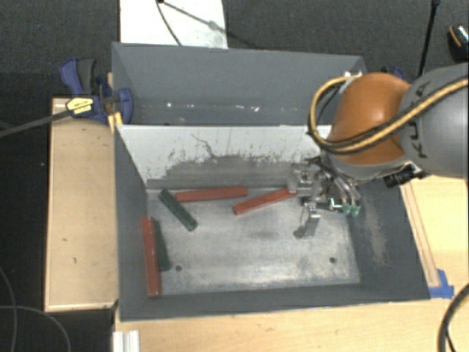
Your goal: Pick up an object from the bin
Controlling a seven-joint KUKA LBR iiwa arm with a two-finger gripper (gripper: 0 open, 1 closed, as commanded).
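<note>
My gripper hangs low over the right part of the bin floor, under the orange wrist cover. Just left of it lies a red stick, tilted, its right end close to the gripper's body. I cannot tell whether the two touch. Another red stick lies flat along the foot of the back wall, further left. Nothing shows in the gripper's grasp.
A short dark green block lies slanted at the left. Along the left wall rests a third red stick with a dark green bar beside it. Bare floor stretches across the middle and front.
</note>
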